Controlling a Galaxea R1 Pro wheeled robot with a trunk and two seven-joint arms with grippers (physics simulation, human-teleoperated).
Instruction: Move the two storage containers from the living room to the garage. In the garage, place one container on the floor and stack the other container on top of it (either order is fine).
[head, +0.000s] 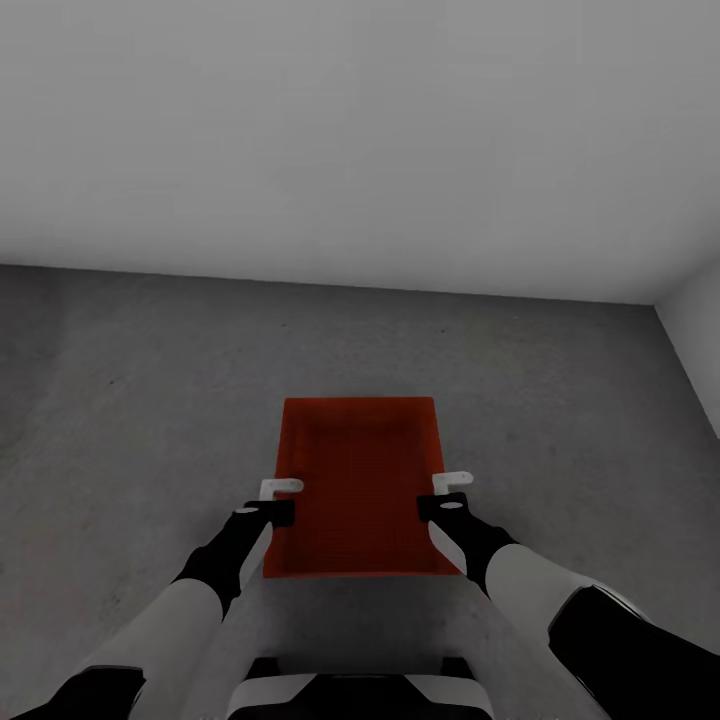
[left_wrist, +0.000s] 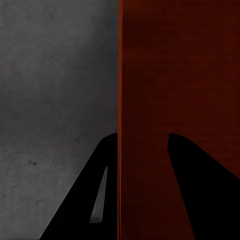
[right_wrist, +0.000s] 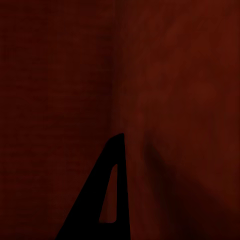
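One orange-red storage container (head: 360, 480) lies lengthwise in front of me, low over the dark grey concrete floor (head: 130, 400); I cannot tell whether it touches the floor. My left gripper (head: 280, 498) is at its left wall. In the left wrist view the left gripper (left_wrist: 143, 137) is open astride that wall, one finger over the floor (left_wrist: 50, 75) and one inside the container (left_wrist: 180, 75). My right gripper (head: 450, 492) is at the right wall. The right wrist view shows one dark finger (right_wrist: 112, 190) against the container's red plastic (right_wrist: 60, 75); the other finger is hidden. The second container is out of view.
A plain white-grey wall (head: 360, 130) closes the room some way beyond the container. A second wall (head: 700, 340) meets it at the far right corner. Bare concrete stretches to the left, to the right and ahead of the container.
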